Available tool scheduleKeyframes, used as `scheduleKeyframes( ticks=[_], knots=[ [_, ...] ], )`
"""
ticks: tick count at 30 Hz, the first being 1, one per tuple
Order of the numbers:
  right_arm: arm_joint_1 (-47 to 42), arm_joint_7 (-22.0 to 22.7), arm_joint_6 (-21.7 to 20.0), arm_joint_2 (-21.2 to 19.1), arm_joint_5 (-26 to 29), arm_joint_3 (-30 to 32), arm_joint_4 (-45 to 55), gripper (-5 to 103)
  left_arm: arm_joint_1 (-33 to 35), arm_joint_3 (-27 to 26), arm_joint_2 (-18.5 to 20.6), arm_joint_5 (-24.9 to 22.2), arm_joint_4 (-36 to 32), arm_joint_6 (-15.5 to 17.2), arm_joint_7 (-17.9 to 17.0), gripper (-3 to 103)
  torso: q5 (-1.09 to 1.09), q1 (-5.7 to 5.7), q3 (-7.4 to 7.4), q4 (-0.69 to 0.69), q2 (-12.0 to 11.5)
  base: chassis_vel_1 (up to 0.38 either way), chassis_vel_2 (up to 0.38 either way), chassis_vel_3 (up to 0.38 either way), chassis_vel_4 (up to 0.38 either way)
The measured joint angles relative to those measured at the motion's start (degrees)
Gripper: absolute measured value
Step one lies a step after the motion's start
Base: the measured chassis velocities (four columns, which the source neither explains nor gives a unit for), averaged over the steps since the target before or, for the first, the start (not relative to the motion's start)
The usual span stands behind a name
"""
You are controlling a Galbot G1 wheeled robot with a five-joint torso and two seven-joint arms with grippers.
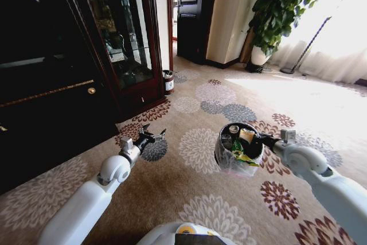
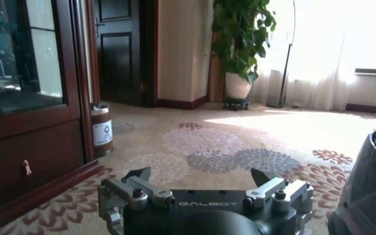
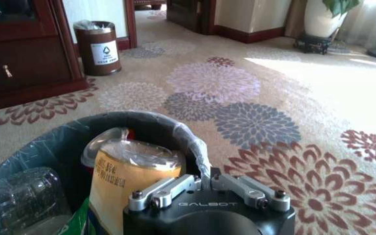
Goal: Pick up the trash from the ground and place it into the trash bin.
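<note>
Already Bagged: Trash Bin Being Held Off the Carpet

From the head view, the trash bin [image 1: 239, 151] is being held above the flowered carpet [image 1: 195, 113] by the right gripper [image 1: 265, 140], which is clamped on its rim; trash [image 1: 241, 144] is seen lying inside, including a green wrapper [image 1: 241, 155]. The left gripper [image 1: 150, 135] is being held out over the carpet with fingers spread wide and nothing between them.

From the left wrist view, the left gripper [image 2: 201, 180] is shown gaping and empty, with the bin's bagged wall [image 2: 369, 196] at the side.

From the right wrist view, the right gripper [image 3: 206, 182] is shown pinched shut on the liner-covered rim, just beside a yellow packet [image 3: 128, 178].
</note>
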Motion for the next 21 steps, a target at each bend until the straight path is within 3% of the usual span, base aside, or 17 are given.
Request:
scheduleKeyframes(
  ticks=[12,16,18,21],
  knots=[
    [-1.26,0.59,-0.07,1.54,-0.96,0.04,1.78,2,2.25,-0.58,-0.31,0.11,-1.43,-2.94,-0.1,100,0.0,0.0,0.0,-0.08,0.0,0.111,-0.27,-0.274,0.11],
    [-1.31,0.55,-0.14,2.27,-1.3,-0.07,1.95,2,3.83,-1.14,-0.32,0.62,-2.47,-3.11,-0.11,100,-0.07,0.0,0.0,0.01,0.0,0.226,-0.207,-0.21,0.234],
    [-1.26,0.43,-0.13,2.43,-1.37,-0.16,1.95,2,4.44,-1.27,-0.32,1.02,-2.97,-3.12,-0.09,100,0.03,0.0,0.0,0.05,0.0,0.269,-0.224,-0.203,0.264],
    [-1.17,0.43,-0.05,2.53,-1.38,-0.19,1.88,2,4.69,-1.27,-0.32,1.16,-3.39,-3.12,-0.05,100,0.02,0.0,0.01,0.02,0.0,0.262,-0.272,-0.204,0.345]
  ],
)
